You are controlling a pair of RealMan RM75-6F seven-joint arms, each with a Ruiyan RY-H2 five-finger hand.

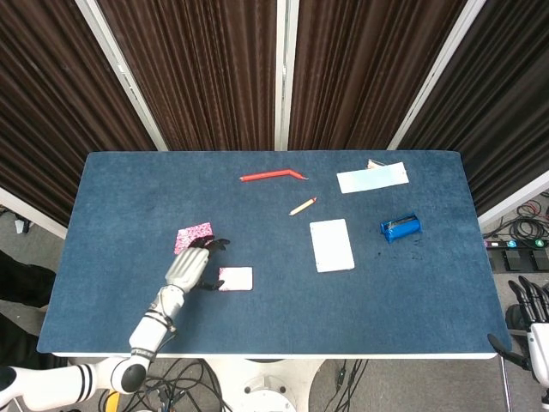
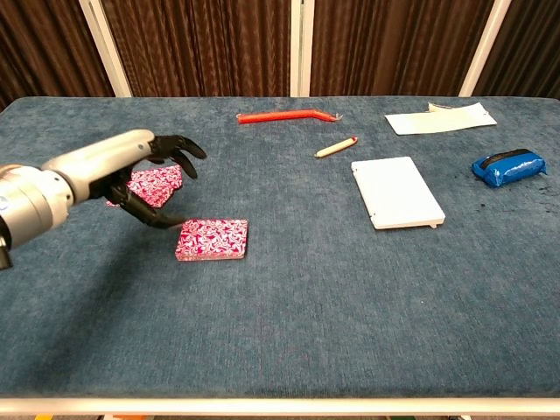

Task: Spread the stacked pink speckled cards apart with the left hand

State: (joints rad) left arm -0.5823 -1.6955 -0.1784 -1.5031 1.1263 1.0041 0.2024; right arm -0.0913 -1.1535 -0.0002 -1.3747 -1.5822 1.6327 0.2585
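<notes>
Dark pleated curtains behind, blue felt table [image 2: 306, 306] below, wide and flat enough for cards to lie wherever dropped. Near the left-front of it, the remaining stack of pink speckled cards [image 2: 212, 239], square and tidy, white face up from the head camera [image 1: 235, 278], pink pattern showing from the chest. Just beyond and to the left, a few overlapping cards flat on the felt, clear of the stack, apparently set apart from it. Between the two, the left hand [image 2: 147, 179], empty, fingers apart and curved downward, dark fingertips [image 2: 171, 222] reaching to the stack's near-left edge, probably for the next card; actual contact impossible to tell. Right hand [image 1: 533, 313] above table height by the table's near right corner, idle, fingers too cropped to judge. Elsewhere, well away: red tool [image 2: 282, 115], pencil [image 2: 337, 146], white box [image 2: 396, 192], blue pouch [image 2: 507, 166], paper sheet [image 2: 440, 118].
</notes>
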